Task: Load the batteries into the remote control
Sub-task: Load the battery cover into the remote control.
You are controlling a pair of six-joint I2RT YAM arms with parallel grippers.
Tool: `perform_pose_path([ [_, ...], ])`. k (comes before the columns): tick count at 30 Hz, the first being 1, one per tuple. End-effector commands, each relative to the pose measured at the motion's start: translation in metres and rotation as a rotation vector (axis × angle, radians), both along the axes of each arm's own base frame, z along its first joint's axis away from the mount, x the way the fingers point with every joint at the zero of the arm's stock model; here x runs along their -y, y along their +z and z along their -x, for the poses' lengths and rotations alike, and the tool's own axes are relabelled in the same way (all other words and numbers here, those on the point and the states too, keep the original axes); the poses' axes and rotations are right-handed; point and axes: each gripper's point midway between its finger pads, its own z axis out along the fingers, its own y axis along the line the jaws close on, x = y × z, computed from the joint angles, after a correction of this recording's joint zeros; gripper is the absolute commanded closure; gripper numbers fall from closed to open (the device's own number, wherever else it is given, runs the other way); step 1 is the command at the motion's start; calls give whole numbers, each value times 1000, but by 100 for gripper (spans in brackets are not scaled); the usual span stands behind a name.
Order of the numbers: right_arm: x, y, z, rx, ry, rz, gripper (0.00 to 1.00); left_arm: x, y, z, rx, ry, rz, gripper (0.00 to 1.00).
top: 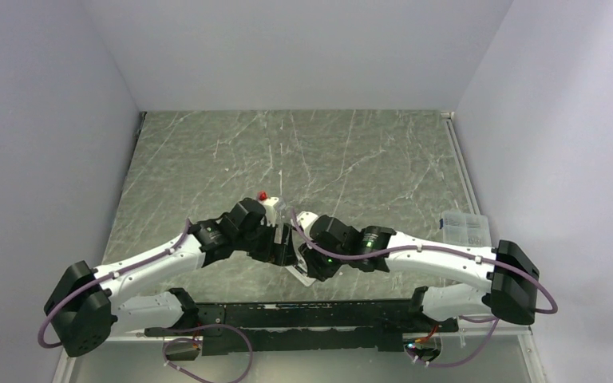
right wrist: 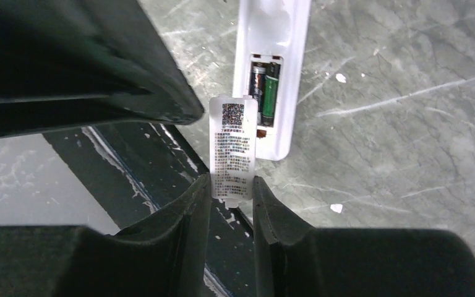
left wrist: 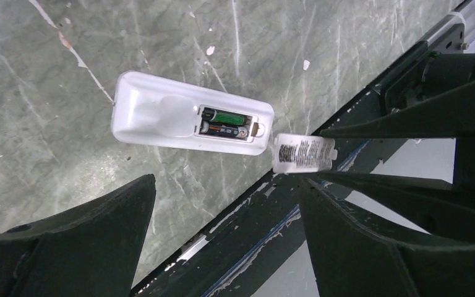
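The white remote control lies back-up on the marble table, its compartment open. Two batteries lie side by side inside it, one green, one black with orange. My right gripper is shut on the white battery cover, a small printed-label plate held just off the open end of the remote control. The left gripper hovers above the near side of the remote, open, with nothing between its fingers. From above, both grippers meet over the remote near the table's front edge.
A black rail runs along the table's near edge, right under the cover. A clear plastic box sits at the right edge. A small red object lies just behind the left gripper.
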Motion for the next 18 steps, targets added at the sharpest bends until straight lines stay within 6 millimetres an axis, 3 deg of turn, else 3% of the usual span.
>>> perform_pose_path([
  [1, -21, 35, -3, 61, 27, -133, 78, 12, 6, 4, -14, -31, 66, 10],
  [18, -22, 63, -3, 114, 15, -216, 76, 13, 7, 4, -23, -30, 69, 10],
])
